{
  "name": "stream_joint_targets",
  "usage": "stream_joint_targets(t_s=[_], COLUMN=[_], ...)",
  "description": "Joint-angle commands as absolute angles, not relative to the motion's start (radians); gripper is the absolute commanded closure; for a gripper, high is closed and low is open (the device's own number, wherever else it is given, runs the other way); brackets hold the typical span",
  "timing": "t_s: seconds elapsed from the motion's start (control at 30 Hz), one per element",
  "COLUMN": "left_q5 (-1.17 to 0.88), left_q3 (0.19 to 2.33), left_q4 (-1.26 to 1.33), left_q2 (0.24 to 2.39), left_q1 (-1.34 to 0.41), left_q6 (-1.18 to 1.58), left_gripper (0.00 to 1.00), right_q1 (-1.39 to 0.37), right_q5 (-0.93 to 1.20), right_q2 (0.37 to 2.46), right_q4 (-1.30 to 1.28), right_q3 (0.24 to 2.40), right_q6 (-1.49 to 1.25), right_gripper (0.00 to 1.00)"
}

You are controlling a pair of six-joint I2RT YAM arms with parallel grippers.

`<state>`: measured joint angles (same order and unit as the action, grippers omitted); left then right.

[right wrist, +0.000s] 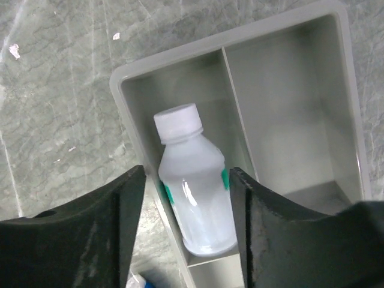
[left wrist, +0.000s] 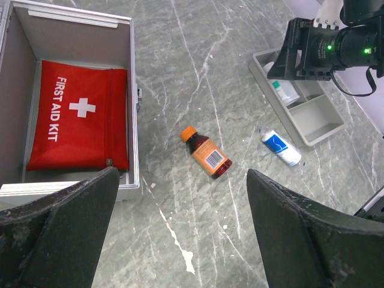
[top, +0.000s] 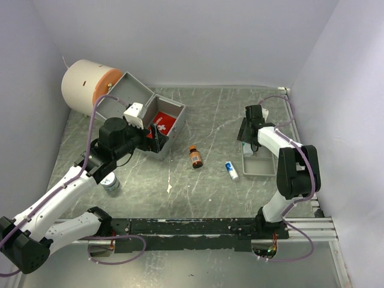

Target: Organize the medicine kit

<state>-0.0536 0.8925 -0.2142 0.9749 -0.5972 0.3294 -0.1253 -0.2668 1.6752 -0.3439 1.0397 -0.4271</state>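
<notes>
The left claw (top: 157,143), from above, hung wide open and empty at the grey case (top: 174,133), its wrist view showing the red pouch (left wrist: 78,123) inside (brown bottle (left wrist: 207,153) on the bench (left wrist: 180,60)), while the right claw (right wrist: 187,175), in its own, stood parted astride a white bottle (right wrist: 195,192).

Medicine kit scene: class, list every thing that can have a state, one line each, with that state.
metal case: lid open
first aid pouch: lying flat inside the case
brown bottle: capped, on its side
white bottle: capped, lying in the tray
left gripper: open, empty
right gripper: open, straddling the white bottle
</notes>
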Motion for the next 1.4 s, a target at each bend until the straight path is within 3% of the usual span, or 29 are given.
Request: stream_joint_targets(t_s=[0.0,0.1,0.23,0.47,0.8,1.37], left_q5=[-0.045,-0.040,-0.034,0.011,0.089,0.099], left_q3=[0.895,0.894,0.894,0.883,0.836,0.828], left_q4=[-0.211,-0.210,-0.209,-0.205,-0.156,-0.155], left_q2=[0.976,0.972,0.967,0.939,0.856,0.841], left_q1=[-0.598,-0.598,-0.597,-0.598,-0.598,-0.598], left_q6=[0.328,0.329,0.330,0.346,0.375,0.384], left_gripper=[0.02,0.02,0.02,0.02,0.02,0.02], right_q1=[-0.121,-0.124,-0.151,-0.320,-0.589,-0.649], right_q5=[-0.264,-0.267,-0.261,-0.173,-0.064,-0.004], right_q2=[1.624,1.604,1.552,1.474,1.535,1.708], right_q4=[-0.364,-0.393,-0.415,-0.403,-0.372,-0.316], right_q3=[1.055,1.073,1.084,1.083,1.063,1.041], right_q6=[-0.447,-0.434,-0.423,-0.396,-0.568,-0.679], right_gripper=[0.39,0.29,0.28,0.29,0.30,0.38])
